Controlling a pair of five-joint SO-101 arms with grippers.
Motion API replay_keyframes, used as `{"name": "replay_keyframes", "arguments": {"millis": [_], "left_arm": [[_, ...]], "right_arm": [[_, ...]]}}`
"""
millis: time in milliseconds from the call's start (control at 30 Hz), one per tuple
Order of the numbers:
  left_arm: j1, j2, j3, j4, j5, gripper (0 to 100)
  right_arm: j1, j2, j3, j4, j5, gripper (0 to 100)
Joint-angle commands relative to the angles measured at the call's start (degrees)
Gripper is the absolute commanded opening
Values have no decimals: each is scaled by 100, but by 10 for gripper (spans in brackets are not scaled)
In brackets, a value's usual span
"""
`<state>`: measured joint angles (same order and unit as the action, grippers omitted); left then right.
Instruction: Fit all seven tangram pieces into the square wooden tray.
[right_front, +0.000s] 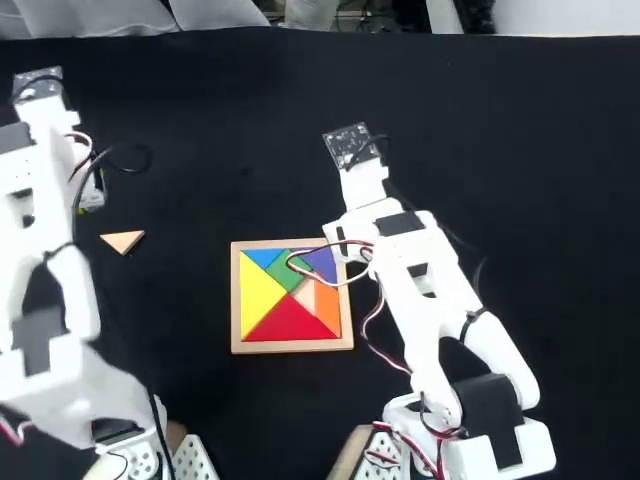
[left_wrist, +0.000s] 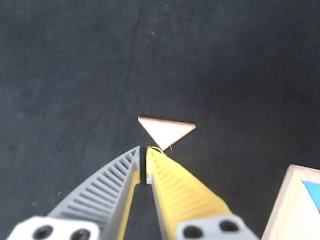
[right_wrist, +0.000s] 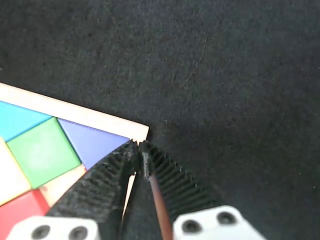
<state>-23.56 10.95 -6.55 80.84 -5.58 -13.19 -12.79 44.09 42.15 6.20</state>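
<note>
Fingers (left_wrist: 170, 175) pressed together on left gripper (left_wrist: 145, 150), tips just beside loose triangle (right_front: 122, 241); likewise on right gripper (right_wrist: 138, 145), at one-o'clock corner of tray (right_front: 290, 345). Lies on table at nine o'clock of tray in high view, long edge running nine-to-three, apex toward six.

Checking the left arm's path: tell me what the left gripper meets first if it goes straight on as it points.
Probably the pale triangle piece, lying on the black cloth just beyond the left gripper, whose height above the cloth is unclear.
</note>
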Motion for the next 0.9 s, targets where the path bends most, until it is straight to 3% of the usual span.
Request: {"name": "replay_keyframes", "arguments": {"millis": [0, 300, 867], "left_arm": [[303, 949, -892, 0, -44, 29], [532, 2145, -1815, -510, -9, 29], [611, 2242, -136, -993, 229, 29]], "right_arm": [[105, -259, 13, -185, -53, 11], [114, -259, 303, -659, -26, 11], [114, 277, 4, -642, -18, 11]]}}
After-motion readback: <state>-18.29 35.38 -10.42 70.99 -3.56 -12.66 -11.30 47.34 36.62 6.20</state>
